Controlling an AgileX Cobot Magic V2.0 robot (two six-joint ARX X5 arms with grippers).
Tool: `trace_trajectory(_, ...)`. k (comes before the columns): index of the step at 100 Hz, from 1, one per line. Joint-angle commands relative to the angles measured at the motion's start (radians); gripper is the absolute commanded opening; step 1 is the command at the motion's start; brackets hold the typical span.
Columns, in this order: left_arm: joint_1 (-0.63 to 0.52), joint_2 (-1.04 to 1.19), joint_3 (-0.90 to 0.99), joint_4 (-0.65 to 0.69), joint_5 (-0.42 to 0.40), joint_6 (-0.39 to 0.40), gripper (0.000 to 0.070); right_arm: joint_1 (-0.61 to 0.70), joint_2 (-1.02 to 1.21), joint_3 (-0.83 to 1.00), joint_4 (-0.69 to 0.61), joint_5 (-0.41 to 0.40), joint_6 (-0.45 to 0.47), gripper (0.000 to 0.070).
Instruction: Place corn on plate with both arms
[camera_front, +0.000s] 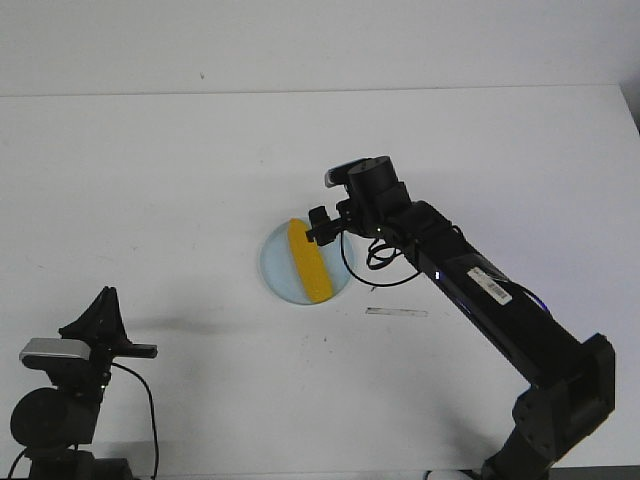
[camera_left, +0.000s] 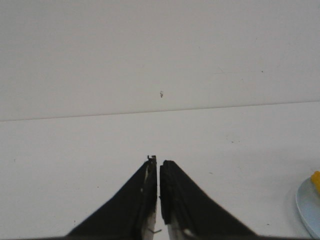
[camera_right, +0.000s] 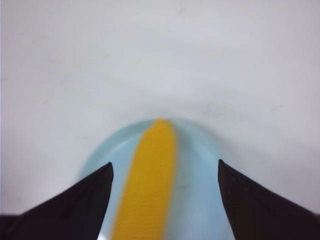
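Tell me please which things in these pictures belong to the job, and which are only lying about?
Belong to the job:
- smooth yellow toy corn cob, lying across the plate
- round pale blue plastic plate
- right pincer, open over the corn
- left pincer, shut, away from the plate

Only lying about:
- thin pale strip on the white table

Plain white table (camera_front: 150, 180), a bit scuffed with tiny dark specks. Pale blue plate (camera_front: 275, 262) sits near the middle, right on the surface. Just off to its right there's a small flat whitish strip (camera_front: 397, 312) lying on the tabletop, apart from the plate.
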Motion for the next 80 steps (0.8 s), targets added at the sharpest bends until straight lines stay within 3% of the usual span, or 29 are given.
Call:
trace_trajectory(1, 0.002, 0.001, 0.009, 0.013, -0.004, -0.002, 0.0002, 0.003, -0.035, -0.037, 0.026, 0.095, -0.125, 0.0261)
trace_trajectory(10, 0.002, 0.001, 0.009, 0.013, -0.004, -0.002, 0.0002, -0.015, -0.120, -0.139, 0.101, 0.203, -0.172, 0.0103)
trace_trajectory(20, 0.002, 0.001, 0.009, 0.013, -0.004, -0.002, 0.0002, -0.044, -0.226, -0.281, 0.207, 0.279, -0.174, 0.0079)
trace_trajectory(34, 0.002, 0.001, 0.009, 0.013, -0.004, -0.002, 0.0002, -0.125, -0.399, -0.510, 0.392, 0.282, -0.174, 0.0014)
trace_trajectory(48, 0.002, 0.001, 0.008, 0.013, -0.004, -0.002, 0.0002, -0.246, -0.579, -0.699, 0.503, 0.173, -0.236, 0.0014)
trace_trajectory(63, 0.002, 0.001, 0.008, 0.013, -0.004, -0.002, 0.0002, -0.427, -0.734, -0.835, 0.506, 0.080, -0.281, 0.0014)
trace_trajectory(72, 0.002, 0.001, 0.009, 0.013, -0.004, -0.002, 0.0002, -0.533, -0.823, -0.906, 0.496, 0.046, -0.272, 0.0014)
trace_trajectory(80, 0.002, 0.001, 0.008, 0.013, -0.004, -0.002, 0.0002, -0.607, -0.910, -0.964, 0.515, 0.010, -0.186, 0.0014)
